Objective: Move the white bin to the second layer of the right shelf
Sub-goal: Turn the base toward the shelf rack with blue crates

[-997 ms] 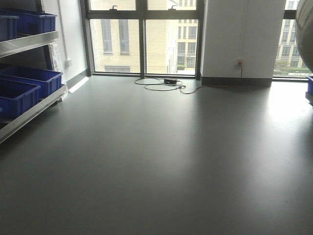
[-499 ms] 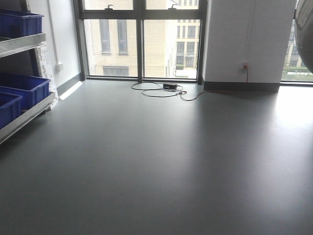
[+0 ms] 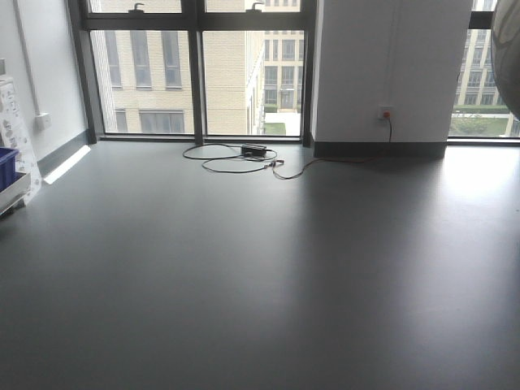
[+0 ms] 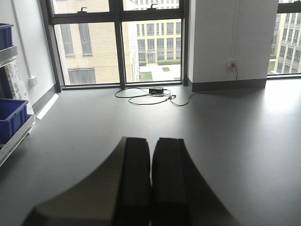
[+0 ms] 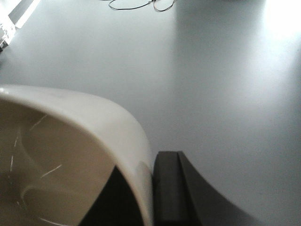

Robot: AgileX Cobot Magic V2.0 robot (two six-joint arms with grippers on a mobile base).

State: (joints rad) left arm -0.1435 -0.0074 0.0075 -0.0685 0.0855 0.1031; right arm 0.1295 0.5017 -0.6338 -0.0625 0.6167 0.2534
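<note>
well, white bin (image 5: 70,155) in r tool (image 5: 145,190)

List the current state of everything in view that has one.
white bin: held by its rim, above the floor
right end effector: shut on white bin
left end effector: shut, empty
blue crate: resting on rack
cable: coiled on floor, plugged into wall socket

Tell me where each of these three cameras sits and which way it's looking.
Front view: on the robot's front, facing across the grey floor to the windows; no arm shows.
Left wrist: above the shut left tool, facing the same windows, blue crates at left.
Right wrist: behind the right tool, tilted down at the floor; it grips the white bin wall.
All three share the coiled cable.
</note>
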